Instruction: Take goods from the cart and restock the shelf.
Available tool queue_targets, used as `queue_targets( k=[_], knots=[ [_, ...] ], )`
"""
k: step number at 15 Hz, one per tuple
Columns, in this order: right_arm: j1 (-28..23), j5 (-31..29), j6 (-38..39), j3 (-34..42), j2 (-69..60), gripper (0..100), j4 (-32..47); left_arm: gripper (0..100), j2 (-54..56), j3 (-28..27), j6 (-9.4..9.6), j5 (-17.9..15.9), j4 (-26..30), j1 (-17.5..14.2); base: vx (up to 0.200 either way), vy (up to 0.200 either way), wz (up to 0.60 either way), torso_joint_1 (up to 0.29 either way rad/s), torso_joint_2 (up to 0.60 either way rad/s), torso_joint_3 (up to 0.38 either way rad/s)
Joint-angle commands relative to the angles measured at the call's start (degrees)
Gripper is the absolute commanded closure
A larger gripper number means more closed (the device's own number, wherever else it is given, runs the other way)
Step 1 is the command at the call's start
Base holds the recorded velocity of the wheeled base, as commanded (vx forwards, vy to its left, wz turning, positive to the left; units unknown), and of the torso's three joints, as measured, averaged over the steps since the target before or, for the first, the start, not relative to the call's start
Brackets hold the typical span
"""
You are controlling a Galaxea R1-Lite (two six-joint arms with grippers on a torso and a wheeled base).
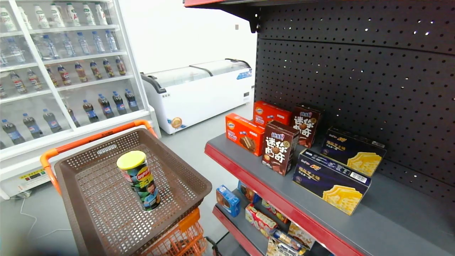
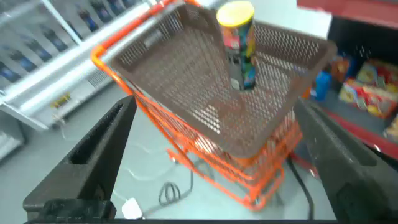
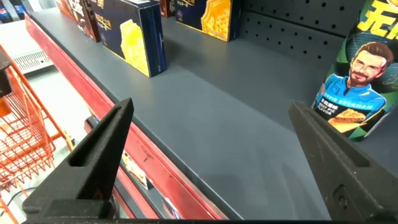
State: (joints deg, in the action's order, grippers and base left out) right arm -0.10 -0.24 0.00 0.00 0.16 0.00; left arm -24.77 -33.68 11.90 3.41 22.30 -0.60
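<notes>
Yellow-lidded chip can (image 1: 139, 179) stands upright in the brown mesh cart basket (image 1: 106, 213) — the left gripper (image 2: 214, 112), spread empty, should close squarely round its middle; right gripper (image 3: 211, 112) gapes over the grey shelf (image 3: 205, 81).

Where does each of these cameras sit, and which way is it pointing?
Head view: on the head, looking forward and down at cart basket, chip can and shelf.
Left wrist view: on that wrist, looking down into the basket past the open left end effector.
Right wrist view: on that wrist, facing the shelf past the open right end effector.
Shared: head and left wrist both show the chip can.
</notes>
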Motion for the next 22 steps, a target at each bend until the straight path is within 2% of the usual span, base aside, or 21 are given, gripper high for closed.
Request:
queue_targets(
  k=[1,2,5,6,7,8,9,10,11,12,13,15,22],
  knots=[
    [0.0,0.0,0.0,0.0,0.0,0,0.0,0,-19.7,-7.4,-1.26,-1.3,1.1,0.0,0.0,0.0,0.0,0.0,0.0,0.0],
    [0.0,0.0,0.1,0.0,0.0,0,0.0,0,-23.3,-9.0,-1.97,-1.2,1.1,-0.4,0.0,0.0,0.0,0.0,0.0,0.0],
    [0.0,0.0,0.0,0.0,0.0,0,0.0,0,-29.1,-9.0,-3.81,-3.1,0.5,-0.8,0.0,0.0,0.0,0.0,0.0,0.0],
    [0.0,0.0,0.0,0.0,0.0,0,0.0,0,-30.2,-9.1,-5.39,-3.6,-0.6,-1.0,0.0,0.0,0.0,0.0,0.0,0.0],
    [0.0,0.0,0.1,0.0,0.0,0,0.0,0,-32.6,-8.9,-7.68,-5.2,-3.3,-2.7,0.0,0.0,0.0,0.0,0.0,0.0],
    [0.0,0.0,0.0,0.0,0.0,0,0.0,0,-34.7,-8.2,-7.77,-9.5,-5.4,-5.6,0.0,0.0,0.0,0.0,0.0,0.0],
    [0.0,0.0,0.1,0.0,0.0,0,0.0,0,-37.4,-8.0,-6.8,-14.8,-7.4,-8.3,0.0,0.0,0.0,0.0,0.0,0.0],
    [0.0,0.0,0.0,0.0,0.0,0,0.0,0,-40.0,-7.4,-4.69,-18.4,-10.8,-10.3,0.0,0.0,0.0,0.0,0.0,0.0],
    [0.0,0.0,0.0,0.0,0.0,0,0.0,0,-42.1,-6.1,-3.46,-20.5,-14.7,-11.7,0.0,0.0,0.0,0.0,0.0,0.0],
    [0.0,0.0,0.0,0.0,0.0,0,0.0,0,-43.5,-4.7,-3.37,-20.9,-18.1,-12.0,0.0,0.0,0.0,0.0,0.0,0.0],
    [0.0,0.0,0.0,0.0,0.0,0,0.0,0,-46.5,-1.7,-3.9,-20.9,-25.5,-12.1,0.0,0.0,0.0,0.0,0.0,0.0],
    [0.0,0.0,0.0,0.0,0.0,0,0.0,0,-49.5,1.2,-3.37,-20.8,-30.6,-12.0,0.0,0.0,0.0,0.0,0.0,0.0],
    [0.0,0.0,0.0,0.0,0.0,0,0.0,0,-58.0,2.9,-3.28,-21.0,-32.1,-11.7,0.0,0.0,0.0,0.0,0.0,0.0]
  ],
)
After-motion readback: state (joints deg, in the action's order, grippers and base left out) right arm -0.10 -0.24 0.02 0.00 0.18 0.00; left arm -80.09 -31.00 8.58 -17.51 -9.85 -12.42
